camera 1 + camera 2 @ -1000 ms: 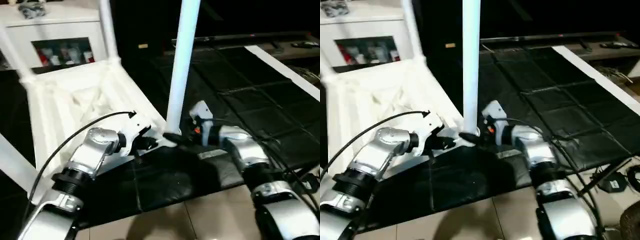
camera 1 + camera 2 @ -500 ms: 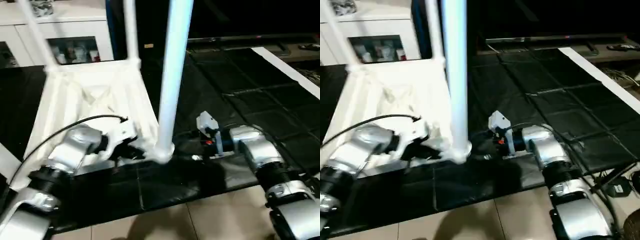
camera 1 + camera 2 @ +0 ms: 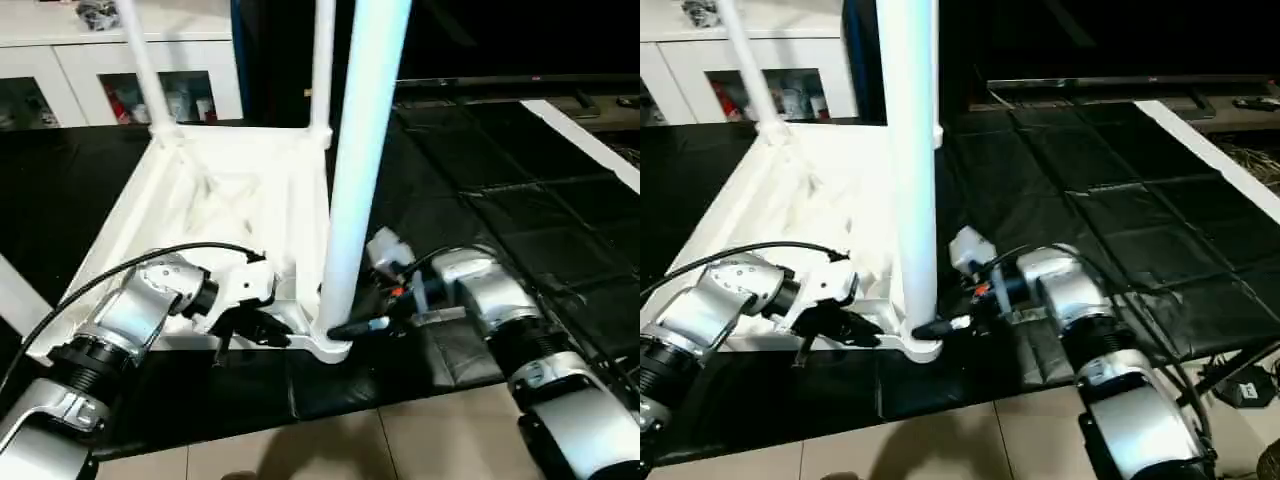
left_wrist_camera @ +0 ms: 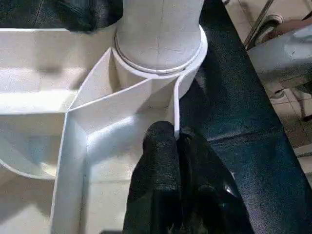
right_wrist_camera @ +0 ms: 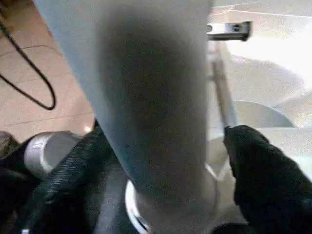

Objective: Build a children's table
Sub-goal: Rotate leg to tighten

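White plastic table top (image 3: 240, 200) lies upside down on the black floor mat (image 3: 520, 190), and its near tube leg (image 3: 360, 170) now stands straighter in the corner socket (image 4: 161, 53), likely seating. Left hand (image 4: 173, 161) pinches a rib; right hand (image 5: 161, 161) straddles the leg.

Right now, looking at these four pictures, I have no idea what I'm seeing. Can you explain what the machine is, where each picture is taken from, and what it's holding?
This is a humanoid robot with two silver arms ending in black two-finger grippers. Two pictures come from cameras in its head, looking down over its forearms; the other two come from cameras on its wrists. A white plastic table top lies upside down on a black mat, legs pointing up. The left gripper pinches a thin rib beside the near corner socket. The right gripper has its fingers on either side of the near leg, low down by that socket. A white cabinet stands behind.
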{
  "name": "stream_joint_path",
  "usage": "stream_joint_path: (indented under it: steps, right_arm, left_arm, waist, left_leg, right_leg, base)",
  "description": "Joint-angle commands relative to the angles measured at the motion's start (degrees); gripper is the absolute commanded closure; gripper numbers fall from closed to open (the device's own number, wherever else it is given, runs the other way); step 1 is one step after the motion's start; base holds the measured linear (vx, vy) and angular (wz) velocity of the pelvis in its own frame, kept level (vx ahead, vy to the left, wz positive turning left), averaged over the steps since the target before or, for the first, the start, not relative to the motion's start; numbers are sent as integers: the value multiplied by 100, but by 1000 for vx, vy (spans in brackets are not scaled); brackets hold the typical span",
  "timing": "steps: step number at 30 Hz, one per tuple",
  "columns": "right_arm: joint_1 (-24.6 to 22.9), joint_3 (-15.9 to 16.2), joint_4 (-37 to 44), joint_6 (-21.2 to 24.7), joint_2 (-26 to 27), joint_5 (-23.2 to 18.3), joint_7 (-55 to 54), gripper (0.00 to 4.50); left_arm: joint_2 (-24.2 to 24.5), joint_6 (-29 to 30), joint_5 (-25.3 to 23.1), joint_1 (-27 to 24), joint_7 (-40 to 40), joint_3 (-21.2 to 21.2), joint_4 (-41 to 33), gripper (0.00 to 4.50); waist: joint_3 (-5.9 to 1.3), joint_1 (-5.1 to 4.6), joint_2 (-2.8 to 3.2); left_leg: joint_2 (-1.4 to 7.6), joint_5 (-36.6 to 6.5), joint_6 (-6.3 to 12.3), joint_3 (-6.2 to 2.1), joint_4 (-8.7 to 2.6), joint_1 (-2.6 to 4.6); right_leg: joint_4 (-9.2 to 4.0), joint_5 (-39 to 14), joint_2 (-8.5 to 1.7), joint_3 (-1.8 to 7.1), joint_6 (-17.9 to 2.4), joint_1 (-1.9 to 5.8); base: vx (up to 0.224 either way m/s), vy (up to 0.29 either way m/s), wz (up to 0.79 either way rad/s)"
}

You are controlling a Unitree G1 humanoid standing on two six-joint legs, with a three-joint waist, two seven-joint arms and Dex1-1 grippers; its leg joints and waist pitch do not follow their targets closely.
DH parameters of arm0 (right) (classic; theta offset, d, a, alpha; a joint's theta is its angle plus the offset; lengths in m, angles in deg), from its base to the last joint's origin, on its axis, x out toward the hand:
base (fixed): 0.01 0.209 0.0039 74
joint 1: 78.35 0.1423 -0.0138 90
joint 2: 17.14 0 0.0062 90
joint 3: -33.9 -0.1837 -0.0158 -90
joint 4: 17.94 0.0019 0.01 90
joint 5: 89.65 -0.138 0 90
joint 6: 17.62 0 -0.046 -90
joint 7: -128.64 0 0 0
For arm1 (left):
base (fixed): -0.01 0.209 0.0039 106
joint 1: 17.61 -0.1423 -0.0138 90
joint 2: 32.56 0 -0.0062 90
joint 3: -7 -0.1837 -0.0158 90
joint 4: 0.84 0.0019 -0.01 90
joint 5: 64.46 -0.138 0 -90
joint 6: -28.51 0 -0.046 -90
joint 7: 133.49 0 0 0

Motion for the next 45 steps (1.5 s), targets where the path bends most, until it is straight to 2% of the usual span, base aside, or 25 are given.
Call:
stream_joint_path:
  steps: [1, 9, 13, 24, 26, 27, 29, 30, 32, 33, 35, 36, 37, 38, 39, 41, 43, 44, 45]
  right_arm:
    - [145, 51, -37, -4, 17, 31, 141, 97]
    - [269, 16, -240, 55, 195, -50, 182, 179]
    - [275, 26, -236, 88, 208, -63, 215, 217]
    - [207, -37, -186, 177, 281, -109, 214, 237]
    - [101, -192, -180, 157, 346, -63, -445, 237]
    - [65, -245, -209, 117, 389, -2, -804, 238]
    - [18, -298, -244, 47, 445, 84, -1247, 240]
    - [-5, -332, -262, 80, 477, 117, -1484, 242]
    - [-33, -504, -337, 208, 636, 198, -2421, 246]
    - [3, -693, -461, 365, 816, 235, -3329, 249]
    - [25, -762, -516, 409, 888, 249, -3671, 250]
    - [55, -830, -588, 429, 979, 271, -4073, 251]
    - [100, -914, -683, 400, 1103, 298, -4582, 251]
    - [137, -963, -746, 350, 1188, 316, -4880, 251]
    - [159, -981, -779, 334, 1219, 322, -5000, 251]
    - [252, -1059, -923, 261, 1325, 341, -5467, 253]
    - [394, -1102, -1117, 144, 1437, 405, -5841, 253]
    - [394, -1102, -1117, 144, 1437, 405, -5841, 253]
    - [402, -1099, -1119, 105, 1460, 442, -5839, 253]
  left_arm:
    - [-76, -67, -94, -6, -229, -295, -40, 450]
    - [-79, -79, -86, -18, -216, -303, -53, 450]
    - [-88, -91, -94, -15, -198, -294, -25, 450]
    - [-164, 115, -50, -48, 26, -166, 17, 450]
    - [-353, 412, 31, -51, 433, 42, 62, 450]
    - [-438, 547, 58, -52, 625, 132, 93, 450]
    - [-555, 677, 110, -61, 857, 251, 119, 450]
    - [-688, 796, 162, -51, 1110, 378, 159, 450]
    - [-1116, 1063, 228, 36, 2006, 746, 375, 450]
    - [-1445, 1220, 238, 132, 2731, 1009, 558, 450]
    - [-1558, 1270, 244, 166, 2969, 1097, 611, 450]
    - [-1705, 1293, 237, 222, 3266, 1186, 665, 450]
    - [-1888, 1312, 198, 298, 3623, 1261, 714, 450]
    - [-2015, 1336, 144, 348, 3853, 1294, 716, 450]
    - [-2065, 1343, 126, 367, 3938, 1303, 717, 450]
    - [-2234, 1372, 49, 434, 4179, 1294, 710, 450]
    - [-2355, 1388, -100, 472, 4131, 1096, 636, 450]
    - [-2355, 1388, -100, 472, 4131, 1096, 636, 450]
    - [-2377, 1399, -140, 467, 4105, 1063, 618, 450]
  waist:
    - [-395, -56, 24]
    - [-401, -54, 24]
    - [-397, -54, 29]
    - [-398, -51, 14]
    - [-390, -56, 21]
    - [-384, -54, 46]
    - [-367, -80, 23]
    - [-352, -106, 10]
    - [-336, -174, 2]
    - [-347, -199, 0]
    - [-353, -260, -11]
    - [-346, -320, -36]
    - [-355, -329, -20]
    - [-361, -353, -36]
    - [-368, -352, -38]
    - [-375, -351, -35]
    - [-392, -365, -9]
    - [-392, -365, -9]
    - [-401, -368, -2]
  left_leg:
    - [66, -1036, 195, 48, -350, 29]
    - [66, -988, 179, 45, -352, 30]
    - [63, -1018, 168, 46, -352, 29]
    - [62, -985, 177, 49, -347, 31]
    - [63, -979, 137, 52, -350, 30]
    - [60, -1024, 103, 49, -353, 43]
    - [40, -1180, 39, 39, -364, 25]
    - [29, -1316, 2, 29, -372, 35]
    - [13, -1308, -39, 27, -373, 30]
    - [4, -1257, -68, 23, -365, 35]
    - [-16, -1249, -84, 3, -373, 4]
    - [-33, -1245, -36, -1, -372, -35]
    - [-34, -1203, -33, -5, -367, -43]
    - [-28, -1217, -22, 7, -356, 6]
    - [-45, -1216, 38, 21, -334, 22]
    - [-27, -1089, 93, 20, -344, -5]
    - [-16, -952, 121, 19, -340, -29]
    - [-16, -952, 121, 19, -340, -29]
    - [-11, -903, 164, 25, -333, -27]
  right_leg:
    - [-351, -1122, -401, 258, -1251, 307]
    - [-332, -1000, -396, 256, -1272, 307]
    - [-345, -1100, -399, 259, -1233, 310]
    - [-341, -1117, -399, 259, -1221, 307]
    - [-345, -1144, -402, 263, -1215, 304]
    - [-353, -1211, -397, 261, -1199, 290]
    - [-393, -1559, -403, 259, -1086, 311]
    - [-439, -1998, -411, 255, -941, 301]
    - [-471, -2173, -405, 254, -867, 294]
    - [-477, -2194, -411, 256, -849, 301]
    - [-491, -2338, -411, 228, -774, 322]
    - [-507, -2408, -404, 216, -707, 344]
    - [-501, -2390, -407, 219, -695, 346]
    - [-522, -2362, -395, 225, -698, 295]
    - [-533, -2357, -398, 229, -725, 283]
    - [-510, -2151, -397, 236, -763, 289]
    - [-459, -1681, -382, 236, -888, 305]
    - [-459, -1681, -382, 236, -888, 305]
    - [-427, -1328, -374, 240, -995, 313]
  base:
    - [0, 0, 0]
    - [0, 0, 0]
    - [0, 0, 0]
    - [0, 0, 0]
    - [0, 0, 0]
    - [0, 0, 0]
    - [0, 0, 0]
    - [0, 0, 0]
    - [0, 0, 0]
    - [0, 0, 0]
    - [0, 0, 0]
    - [0, 0, 0]
    - [0, 0, 0]
    - [0, 0, 0]
    - [0, 0, 0]
    - [0, 0, 0]
    - [0, 0, 0]
    - [0, 0, 0]
    - [0, 0, 0]
